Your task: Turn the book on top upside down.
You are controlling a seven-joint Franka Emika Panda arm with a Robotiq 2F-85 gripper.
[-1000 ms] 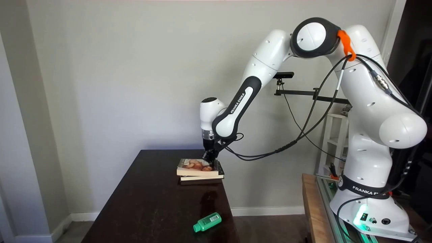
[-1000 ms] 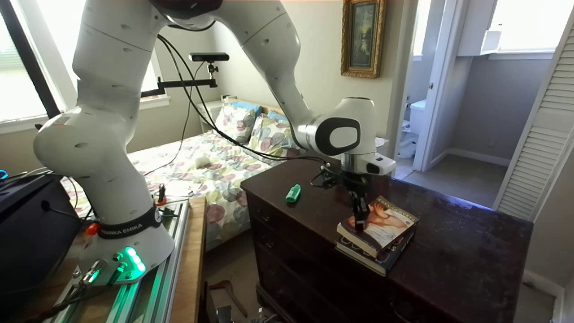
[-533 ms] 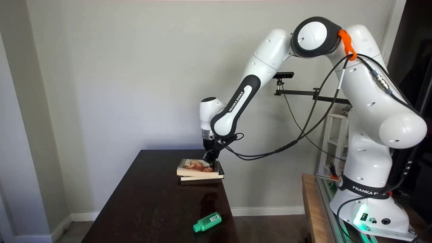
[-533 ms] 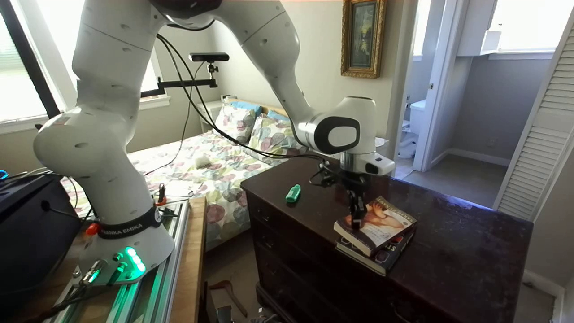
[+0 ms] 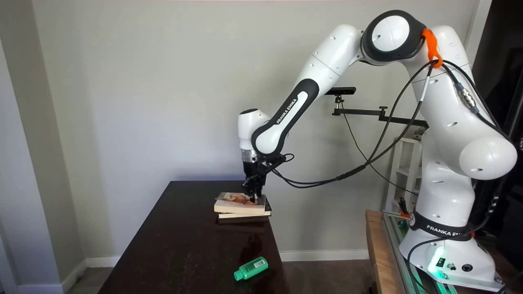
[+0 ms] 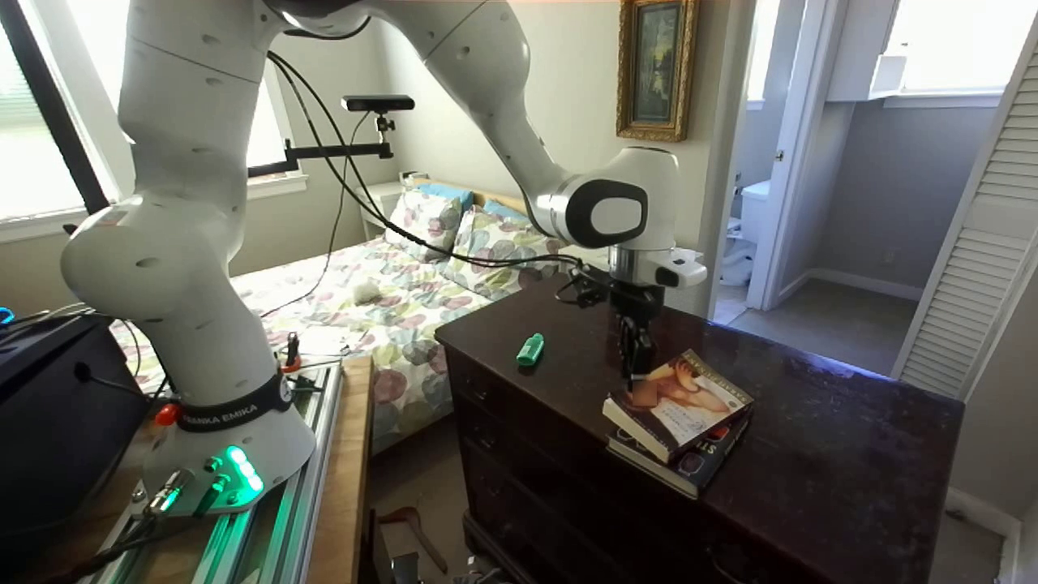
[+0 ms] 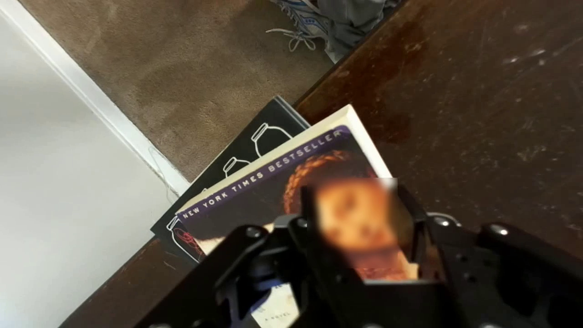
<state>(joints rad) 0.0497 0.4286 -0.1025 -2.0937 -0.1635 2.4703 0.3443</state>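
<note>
Claw spread, holding nothing; paperback novel lies just below it, atop a black jar-print book. Probably light, bendy, slick cover: pinch across its thickness at the page edge nearest the claw.

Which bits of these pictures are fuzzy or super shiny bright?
In the wrist view, the face on the top book is smudged blurry, though its NEW YORK TIMES lettering is readable, and the pincer looks a bit soft; in an exterior view, the windows glare white, and bluish shine streaks the dresser's far edge.
</note>
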